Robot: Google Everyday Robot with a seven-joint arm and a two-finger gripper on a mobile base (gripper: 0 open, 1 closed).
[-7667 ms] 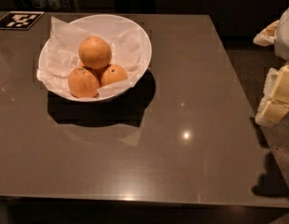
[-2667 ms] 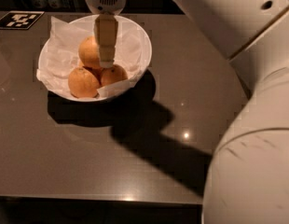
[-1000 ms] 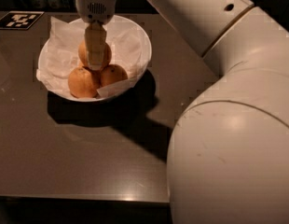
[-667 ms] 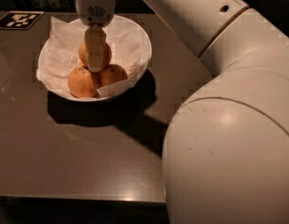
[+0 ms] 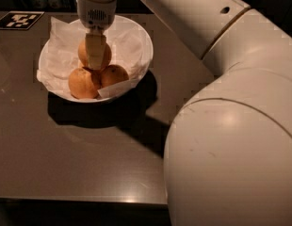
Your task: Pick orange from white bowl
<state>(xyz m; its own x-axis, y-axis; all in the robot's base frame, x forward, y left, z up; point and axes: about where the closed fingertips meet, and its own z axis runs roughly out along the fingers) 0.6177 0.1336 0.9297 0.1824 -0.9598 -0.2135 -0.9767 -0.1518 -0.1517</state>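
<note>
One gripper (image 5: pixel 96 64), pointing straight down into the bowl (image 5: pixel 146 55), its tip in front of the rear orange (image 5: pixel 82 55) and overlapping its middle. It's partly open and closing on the orange; can't tell whether it has it. That orange sits on top of the others in the bowl, which is lined with crumpled paper (image 5: pixel 61 55). Beneath it, toward the front: two other oranges, one front-left (image 5: pixel 83 83), one front-right (image 5: pixel 115 74), touching each other and packed against the rear one. Paper edges stick up past the rim at back-left and front-right. Bowl sits on a dark glossy table (image 5: pixel 89 154), far-left part. Black-and-white marker (image 5: pixel 19 20) at the table's far-left corner, near the bowl. Arm (image 5: pixel 231 126) fills the right side of the view and runs up and across to the gripper.
</note>
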